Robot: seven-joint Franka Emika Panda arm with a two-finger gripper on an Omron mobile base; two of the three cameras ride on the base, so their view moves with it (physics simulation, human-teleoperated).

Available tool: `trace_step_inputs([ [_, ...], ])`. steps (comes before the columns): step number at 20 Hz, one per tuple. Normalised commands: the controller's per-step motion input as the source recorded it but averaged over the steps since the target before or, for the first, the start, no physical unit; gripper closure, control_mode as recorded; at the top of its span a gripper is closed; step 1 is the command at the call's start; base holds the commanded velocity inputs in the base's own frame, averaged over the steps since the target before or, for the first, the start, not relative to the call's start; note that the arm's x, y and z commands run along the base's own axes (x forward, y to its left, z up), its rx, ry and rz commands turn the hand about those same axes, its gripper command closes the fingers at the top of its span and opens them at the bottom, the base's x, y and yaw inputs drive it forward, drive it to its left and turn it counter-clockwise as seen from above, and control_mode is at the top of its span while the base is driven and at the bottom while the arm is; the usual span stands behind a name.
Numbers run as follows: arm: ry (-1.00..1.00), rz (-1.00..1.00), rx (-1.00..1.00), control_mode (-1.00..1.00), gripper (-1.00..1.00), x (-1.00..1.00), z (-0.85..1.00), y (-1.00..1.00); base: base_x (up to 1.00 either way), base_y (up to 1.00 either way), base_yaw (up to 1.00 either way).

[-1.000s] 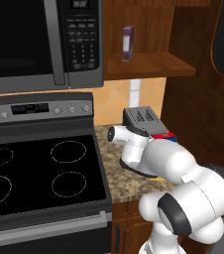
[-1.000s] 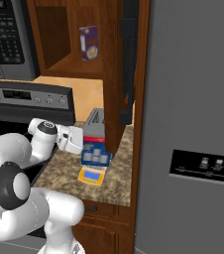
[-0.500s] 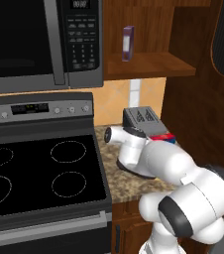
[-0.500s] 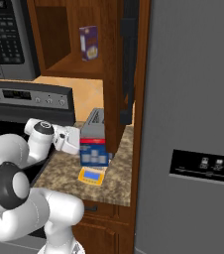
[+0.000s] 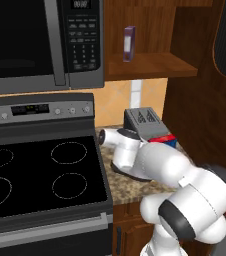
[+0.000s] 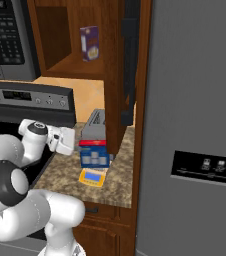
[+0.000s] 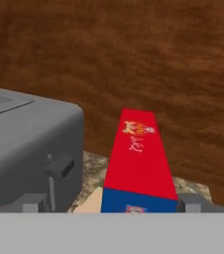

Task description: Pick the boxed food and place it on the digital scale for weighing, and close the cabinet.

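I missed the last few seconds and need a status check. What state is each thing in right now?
boxed food: upright on the digital scale, between open fingers, not gripped.
digital scale: on the counter, carrying the box.
cabinet: door open.
purple box: upright on the cabinet shelf.
toaster: on the counter behind the scale.
gripper: open.

The speckled brown table (image 6: 119, 175) carries a grey toaster (image 6: 93, 127) and the yellow digital scale (image 6: 93, 177); a purple box (image 6: 89, 43) stands on the cabinet shelf (image 6: 70, 68).

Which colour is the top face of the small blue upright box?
Red top face, clearest in the hand view.
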Motion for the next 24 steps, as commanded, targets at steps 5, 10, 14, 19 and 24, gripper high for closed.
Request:
trace_step_inputs([
  [5,-0.04,0.00,0.00,-1.00,-1.00,-0.31,0.27,0.18,0.00,0.00,0.00],
  [10,-0.09,0.00,0.00,-1.00,-1.00,-0.69,0.66,0.01,0.00,0.00,0.00],
  [14,-0.09,0.00,0.02,-1.00,-1.00,-0.87,0.94,-0.13,0.00,0.00,0.00],
  [19,-0.09,0.00,0.08,-1.00,-1.00,-0.99,0.96,-0.24,0.00,0.00,0.00],
  [24,-0.19,0.00,0.15,-1.00,-1.00,-1.00,0.75,-0.51,0.00,0.00,0.00],
])
